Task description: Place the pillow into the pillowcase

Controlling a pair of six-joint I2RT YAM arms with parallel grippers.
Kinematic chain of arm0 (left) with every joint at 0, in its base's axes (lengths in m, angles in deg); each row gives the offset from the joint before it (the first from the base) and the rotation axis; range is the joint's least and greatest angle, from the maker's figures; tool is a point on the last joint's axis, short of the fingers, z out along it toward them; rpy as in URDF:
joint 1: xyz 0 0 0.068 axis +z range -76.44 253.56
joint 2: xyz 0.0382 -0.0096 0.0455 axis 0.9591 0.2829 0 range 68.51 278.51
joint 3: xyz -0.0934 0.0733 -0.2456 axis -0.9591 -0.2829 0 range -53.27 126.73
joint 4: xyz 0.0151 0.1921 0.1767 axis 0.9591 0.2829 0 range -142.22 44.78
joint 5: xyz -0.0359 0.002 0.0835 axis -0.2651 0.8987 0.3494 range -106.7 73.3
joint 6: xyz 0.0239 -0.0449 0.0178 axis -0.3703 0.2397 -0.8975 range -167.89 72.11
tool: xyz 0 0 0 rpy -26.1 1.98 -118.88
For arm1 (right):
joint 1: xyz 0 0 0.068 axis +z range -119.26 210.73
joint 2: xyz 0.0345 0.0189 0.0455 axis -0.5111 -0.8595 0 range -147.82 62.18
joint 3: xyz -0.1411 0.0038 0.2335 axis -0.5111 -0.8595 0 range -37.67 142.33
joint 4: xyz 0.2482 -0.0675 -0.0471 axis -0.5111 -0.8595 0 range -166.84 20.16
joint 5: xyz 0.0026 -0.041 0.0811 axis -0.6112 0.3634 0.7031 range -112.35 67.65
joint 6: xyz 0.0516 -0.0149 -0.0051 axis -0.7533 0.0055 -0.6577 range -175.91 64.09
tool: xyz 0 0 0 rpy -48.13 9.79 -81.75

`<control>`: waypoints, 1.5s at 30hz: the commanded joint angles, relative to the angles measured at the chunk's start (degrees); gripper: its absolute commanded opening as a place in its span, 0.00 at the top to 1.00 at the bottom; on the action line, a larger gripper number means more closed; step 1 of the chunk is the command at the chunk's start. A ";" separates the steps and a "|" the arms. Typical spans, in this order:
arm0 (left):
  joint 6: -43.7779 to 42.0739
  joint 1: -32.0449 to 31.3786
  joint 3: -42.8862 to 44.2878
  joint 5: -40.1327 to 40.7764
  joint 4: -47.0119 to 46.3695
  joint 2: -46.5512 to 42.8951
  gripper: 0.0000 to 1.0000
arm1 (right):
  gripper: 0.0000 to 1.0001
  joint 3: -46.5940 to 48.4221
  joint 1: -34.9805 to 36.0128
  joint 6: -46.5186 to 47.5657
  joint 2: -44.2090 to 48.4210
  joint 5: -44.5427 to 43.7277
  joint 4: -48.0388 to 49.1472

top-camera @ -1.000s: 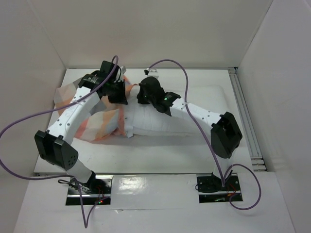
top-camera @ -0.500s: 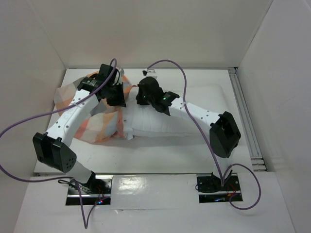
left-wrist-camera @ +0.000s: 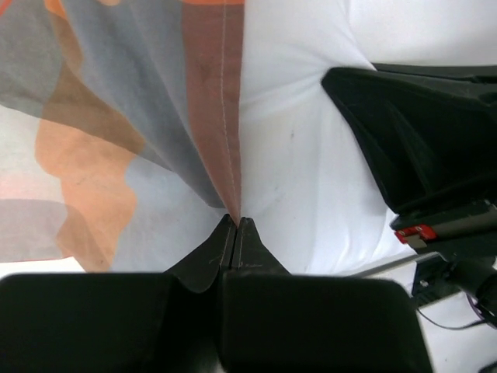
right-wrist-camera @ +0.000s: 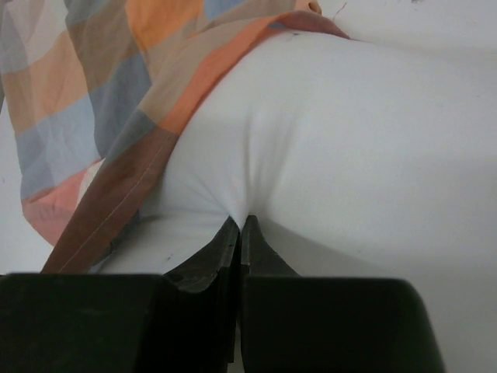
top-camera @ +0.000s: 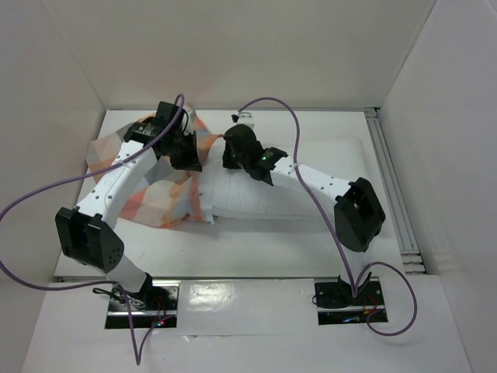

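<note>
The white pillow (top-camera: 264, 198) lies across the middle of the table. Its left end sits inside the mouth of the checked orange, grey-blue and cream pillowcase (top-camera: 155, 203). My left gripper (top-camera: 190, 161) is over the mouth's far side. In the left wrist view this gripper (left-wrist-camera: 235, 222) is shut on the brown-orange hem of the pillowcase (left-wrist-camera: 116, 116), which lies against the pillow (left-wrist-camera: 295, 116). My right gripper (top-camera: 232, 158) is just right of it. This gripper (right-wrist-camera: 239, 220) is shut on a pinch of the pillow (right-wrist-camera: 349, 155) beside the pillowcase (right-wrist-camera: 101, 78).
White walls close in the table on the left, back and right. A metal rail (top-camera: 392, 186) runs along the right side. Purple cables loop above both arms. The right arm's black wrist (left-wrist-camera: 419, 148) hangs close to my left gripper.
The left gripper let go for a moment and shut again on the hem. The pillowcase's mouth has come a little further right over the pillow. The right gripper has kept its pinch.
</note>
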 commanded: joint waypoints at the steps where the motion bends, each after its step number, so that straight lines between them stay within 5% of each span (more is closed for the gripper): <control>1: -0.77 0.36 -0.22 -5.30 -1.34 -0.94 1.00 | 1.00 -1.24 -1.13 1.07 0.81 -3.19 -0.35; 10: -2.36 -1.40 1.46 -24.21 -2.48 -8.23 1.00 | 1.00 6.41 -1.13 1.07 -4.45 -5.83 -4.03; 20: -2.28 -3.15 -17.87 -24.22 -1.95 -13.24 1.00 | 1.00 9.04 -3.42 -3.23 -4.90 -9.25 -2.99; 30: 4.04 -4.21 -13.85 -27.99 -5.45 -14.13 1.00 | 1.00 -4.13 -3.42 -11.14 3.53 -1.54 11.25; 31: 4.06 -4.21 -12.53 -29.65 -6.77 -14.12 0.99 | 0.94 -4.14 -3.42 -10.62 4.58 -1.00 11.25; 33: 3.19 -4.21 -10.16 -30.81 -6.01 -12.20 0.65 | 0.78 -4.14 -3.42 -8.34 6.08 -1.00 7.31; 34: 2.22 -3.69 -7.36 -29.59 -4.52 -11.41 0.57 | 0.52 -4.14 -3.42 -7.29 8.44 -1.00 6.34; 36: -0.67 -3.68 -4.45 -23.72 0.56 -9.30 0.34 | 0.28 -5.63 -3.42 -4.39 11.43 -1.00 3.53; 38: -1.39 -2.90 -0.94 -17.76 2.52 -8.24 0.33 | 0.11 -6.25 -3.42 -2.63 15.65 -2.66 -0.84; 45: 0.62 -1.84 8.73 -0.53 1.04 1.41 0.38 | 0.01 -5.38 -4.55 2.30 22.35 -10.11 -15.27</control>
